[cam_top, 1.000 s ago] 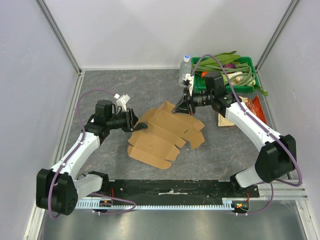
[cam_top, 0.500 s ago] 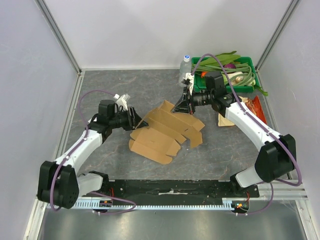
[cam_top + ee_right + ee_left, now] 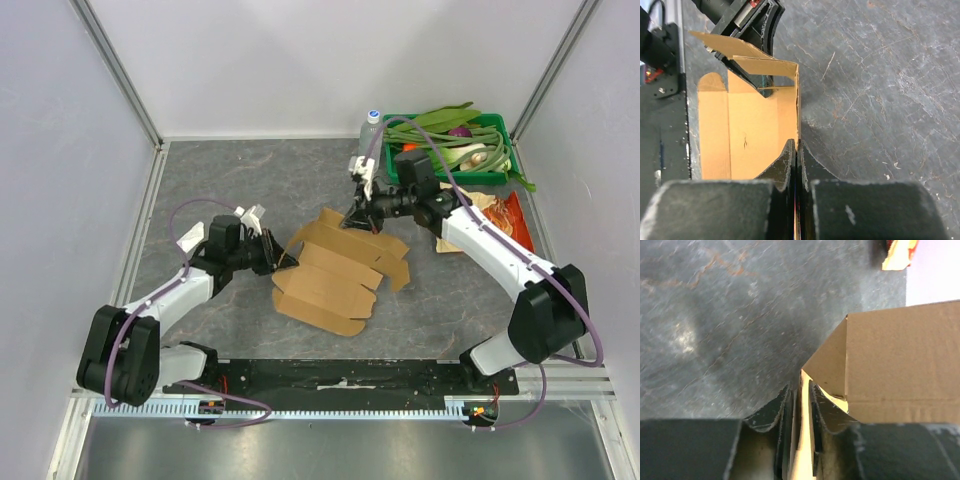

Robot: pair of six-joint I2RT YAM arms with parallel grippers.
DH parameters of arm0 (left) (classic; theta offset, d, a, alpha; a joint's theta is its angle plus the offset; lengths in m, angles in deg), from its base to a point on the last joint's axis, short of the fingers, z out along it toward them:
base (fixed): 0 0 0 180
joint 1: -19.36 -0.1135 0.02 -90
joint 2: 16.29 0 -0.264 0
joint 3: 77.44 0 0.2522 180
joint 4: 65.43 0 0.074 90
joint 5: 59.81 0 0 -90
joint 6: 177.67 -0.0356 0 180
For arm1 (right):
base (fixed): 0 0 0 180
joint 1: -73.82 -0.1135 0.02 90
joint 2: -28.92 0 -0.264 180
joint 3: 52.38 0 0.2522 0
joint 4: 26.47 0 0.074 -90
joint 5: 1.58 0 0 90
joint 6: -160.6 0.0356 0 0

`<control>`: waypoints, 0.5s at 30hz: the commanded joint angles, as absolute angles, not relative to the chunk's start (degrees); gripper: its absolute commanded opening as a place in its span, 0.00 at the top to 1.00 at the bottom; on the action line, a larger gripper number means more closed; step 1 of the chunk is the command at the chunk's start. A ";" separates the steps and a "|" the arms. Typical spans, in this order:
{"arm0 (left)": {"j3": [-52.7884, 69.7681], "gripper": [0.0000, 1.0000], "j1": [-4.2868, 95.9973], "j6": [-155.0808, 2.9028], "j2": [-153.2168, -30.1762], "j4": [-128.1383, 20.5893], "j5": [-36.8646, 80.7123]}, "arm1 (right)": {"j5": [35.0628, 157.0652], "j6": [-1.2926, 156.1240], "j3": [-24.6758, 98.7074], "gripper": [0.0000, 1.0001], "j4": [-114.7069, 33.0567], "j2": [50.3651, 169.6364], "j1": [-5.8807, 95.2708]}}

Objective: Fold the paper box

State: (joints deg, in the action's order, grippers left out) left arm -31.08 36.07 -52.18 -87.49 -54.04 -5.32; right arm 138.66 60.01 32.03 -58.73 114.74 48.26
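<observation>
While my left gripper (image 3: 273, 259) is slightly open around a flap at the left edge of the paper box (image 3: 335, 275), my right gripper (image 3: 362, 214) is pressed together on a thin flap at its far edge. Sheet lies between the two on the table (image 3: 240, 175), raised at both grippers, running diagonally near-left to far-right. Neither arm nearer. Judged next: release the flap in my right gripper.

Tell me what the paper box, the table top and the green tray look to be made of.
The paper box: plain brown cardboard, matte, with crease lines and thin raw edges. The table top: dark grey, veined like stone, slight sheen; possibly laminate or a mat, hard to tell. The green tray: probably plastic, uniform colour, smooth moulded rim.
</observation>
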 commanded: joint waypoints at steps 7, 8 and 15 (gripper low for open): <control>-40.56 0.48 36.14 -46.37 -66.87 -46.67 11.19 | 110.85 46.35 29.24 1.00 -61.24 111.63 37.62; -41.17 0.48 36.14 -46.19 -64.65 -45.70 12.85 | 109.44 45.73 29.06 1.00 -60.80 111.28 36.22; -42.68 0.58 36.14 -45.13 -50.57 -41.92 12.87 | 96.18 43.44 27.13 1.00 -58.69 110.22 29.53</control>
